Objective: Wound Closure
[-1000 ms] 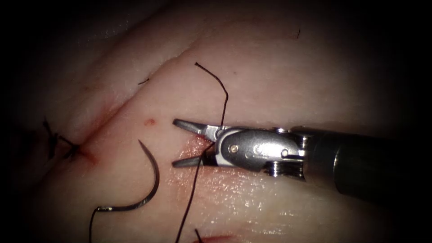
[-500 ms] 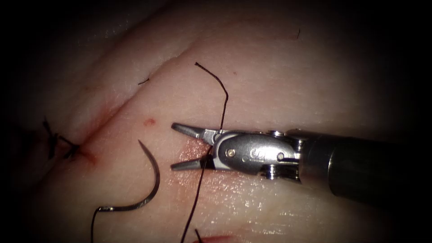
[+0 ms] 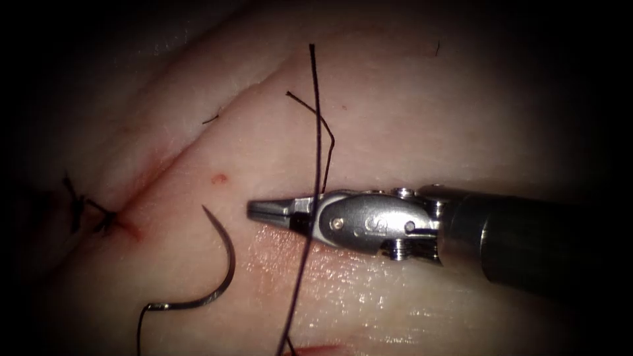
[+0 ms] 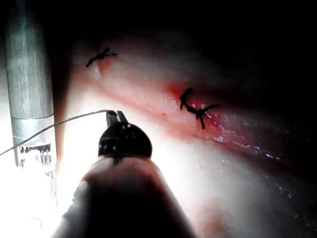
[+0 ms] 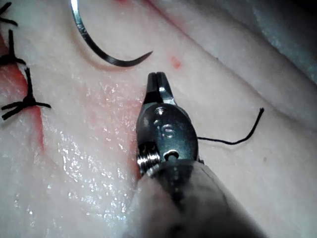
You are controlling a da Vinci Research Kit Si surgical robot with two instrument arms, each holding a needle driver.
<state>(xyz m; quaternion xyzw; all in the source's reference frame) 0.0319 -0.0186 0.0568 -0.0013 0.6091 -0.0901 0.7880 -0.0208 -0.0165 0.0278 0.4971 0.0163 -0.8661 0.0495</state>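
My right tool (image 3: pixel 264 209) lies over the tissue (image 3: pixel 409 112), right of the cut (image 3: pixel 198 135), jaws shut on the thread (image 3: pixel 316 132) that crosses their base. A short loose end (image 3: pixel 330 135) curls up from there; it also shows beside the right tool (image 5: pixel 157 79) as a thread end (image 5: pixel 237 141). The curved needle (image 3: pixel 224 270) lies free on the tissue left of the jaws, not in it and held by nothing; needle (image 5: pixel 104 55). My left tool (image 4: pixel 114 116) is shut on a thread (image 4: pixel 54 126) at its tips.
A tied stitch (image 3: pixel 99 217) with red fluid (image 3: pixel 128 227) sits on the cut at the left. Two more stitches (image 4: pixel 195 106) (image 4: pixel 99 55) cross the wound. A metal shaft (image 4: pixel 29 74) stands beside the left tool. A red spot (image 3: pixel 219 178) marks the tissue.
The right tool's jaws, wide open around the thread before, have shut on it. A straight strand now runs up past the jaws. The needle has not moved.
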